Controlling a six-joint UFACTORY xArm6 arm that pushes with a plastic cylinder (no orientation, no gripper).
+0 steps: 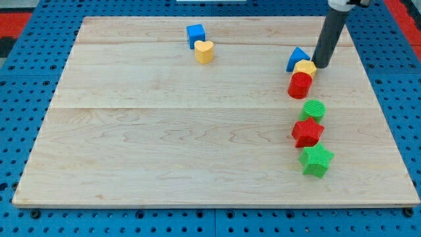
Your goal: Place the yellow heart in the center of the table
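The yellow heart point(204, 51) lies near the view's top, a little left of the middle, touching a blue cube point(195, 33) just above it. My tip point(322, 64) is far to the view's right of the heart, right beside a yellow block point(305, 68) and a blue triangle-like block point(297, 58). The dark rod rises from the tip to the view's top right.
The wooden board point(164, 145) sits on a blue pegboard. On the right side, from top to bottom: a red cylinder point(300, 85), a green round block point(314, 109), a red star point(307, 131), and a green star point(316, 160).
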